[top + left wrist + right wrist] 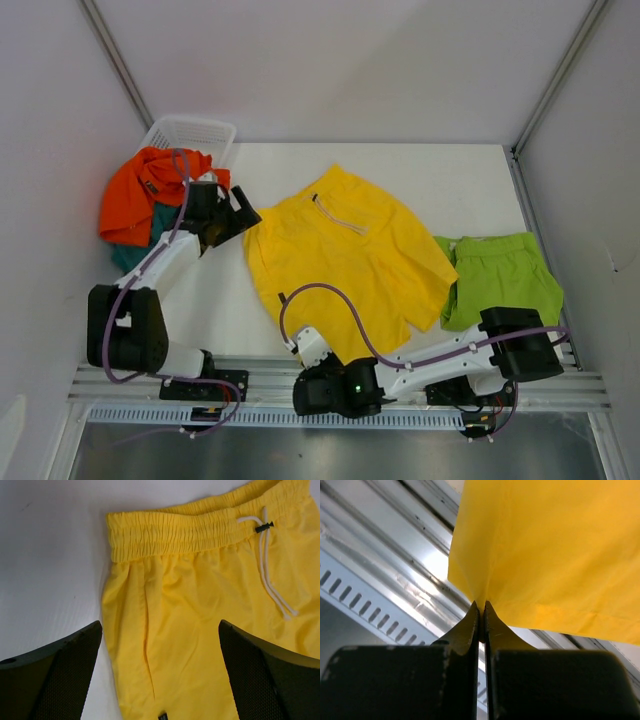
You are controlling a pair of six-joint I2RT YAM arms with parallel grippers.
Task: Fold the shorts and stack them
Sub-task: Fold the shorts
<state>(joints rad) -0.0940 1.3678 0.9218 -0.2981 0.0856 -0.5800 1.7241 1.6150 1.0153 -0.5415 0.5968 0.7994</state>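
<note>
The yellow shorts (345, 260) lie spread flat mid-table, waistband to the far side, with a white drawstring (270, 580). My left gripper (236, 214) is open and hovers over their left waistband corner; in the left wrist view its fingers (55, 675) straddle the yellow cloth (200, 630) without touching it. My right gripper (316, 350) is shut on the near hem corner of the yellow shorts (545, 545), pinched at the fingertips (472, 622). The lime green shorts (500, 280) lie folded at the right. The orange shorts (135, 195) lie heaped on the teal shorts (128, 256) at the left.
A white mesh basket (195, 132) stands at the far left, partly under the orange shorts. A metal rail (260, 385) runs along the near table edge, and shows under the right gripper (395, 575). White walls enclose the table on three sides.
</note>
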